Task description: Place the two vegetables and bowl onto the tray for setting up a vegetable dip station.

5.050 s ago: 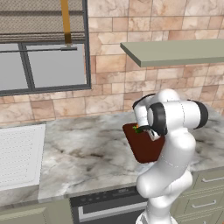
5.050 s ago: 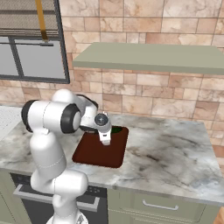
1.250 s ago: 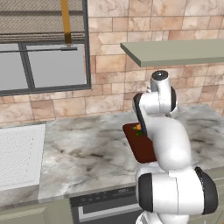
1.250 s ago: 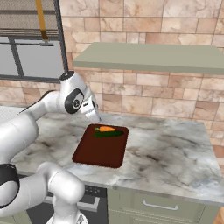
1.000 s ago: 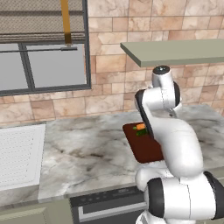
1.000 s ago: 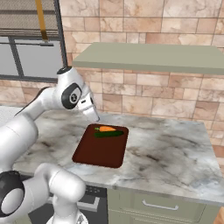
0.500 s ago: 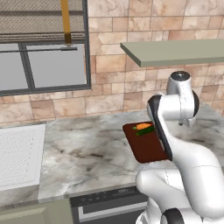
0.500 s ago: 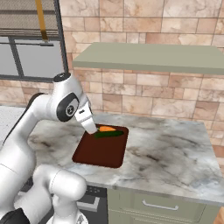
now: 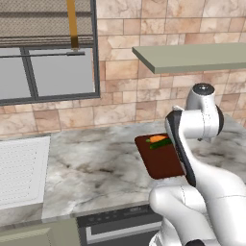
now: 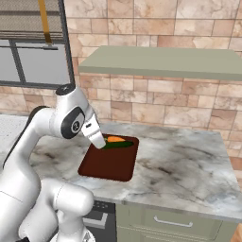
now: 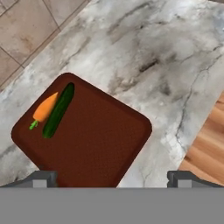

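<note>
The dark reddish-brown tray (image 11: 92, 140) lies on the marble counter, and it also shows behind my arm (image 9: 161, 163) and beside it (image 10: 111, 163). Both vegetables rest side by side at its far end: an orange carrot (image 11: 45, 108) (image 9: 157, 139) (image 10: 115, 139) and a dark green cucumber (image 11: 58, 110) (image 9: 161, 143) (image 10: 119, 145). My gripper (image 11: 113, 178) hangs well above the tray's near edge. It is open, its two tips far apart with nothing between them. The bowl is out of view.
A white ribbed panel (image 9: 19, 170) lies on the counter's left end. A grey-green shelf (image 9: 192, 55) (image 10: 160, 64) juts from the tiled wall above the tray. Bare marble (image 10: 179, 165) stretches right of the tray. Wooden floor (image 11: 205, 144) shows past the counter edge.
My arm has swung round over the tray, its upper links moving to the right in the left base view. Carrot and cucumber lie unmoved on the tray. The gripper stays open.
</note>
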